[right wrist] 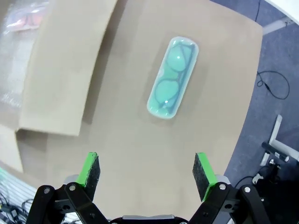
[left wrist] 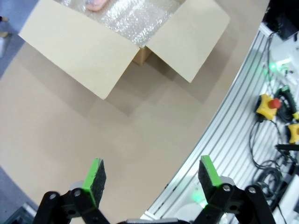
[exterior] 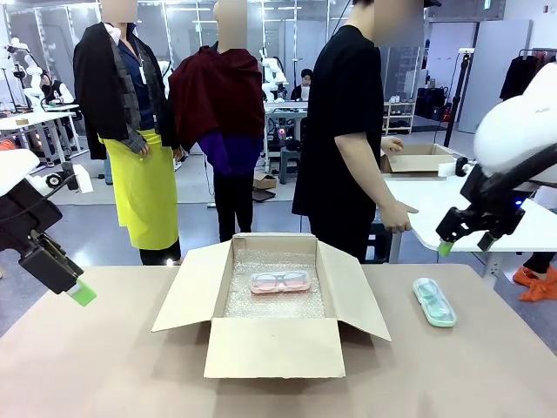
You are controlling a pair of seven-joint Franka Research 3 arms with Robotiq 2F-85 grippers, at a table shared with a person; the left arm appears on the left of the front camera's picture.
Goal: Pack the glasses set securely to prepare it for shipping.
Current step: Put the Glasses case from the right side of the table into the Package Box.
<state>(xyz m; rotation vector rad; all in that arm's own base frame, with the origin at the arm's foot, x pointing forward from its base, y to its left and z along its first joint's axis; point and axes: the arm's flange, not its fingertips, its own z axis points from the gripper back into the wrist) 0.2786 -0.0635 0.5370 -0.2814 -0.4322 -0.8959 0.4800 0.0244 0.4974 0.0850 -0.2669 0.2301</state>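
Observation:
An open cardboard box sits mid-table with bubble wrap inside. The pink glasses case lies on that wrap, and its edge peeks in at the top of the left wrist view. The mint green glasses case lies on the table to the right of the box, below the right gripper. My left gripper hangs open over the table's left edge, fingers apart with nothing between. My right gripper hovers open above the mint case, holding nothing.
A person in black stands behind the box, hand on a white side table carrying another carton. The box flaps spread out to both sides. Bare table lies in front and to the left.

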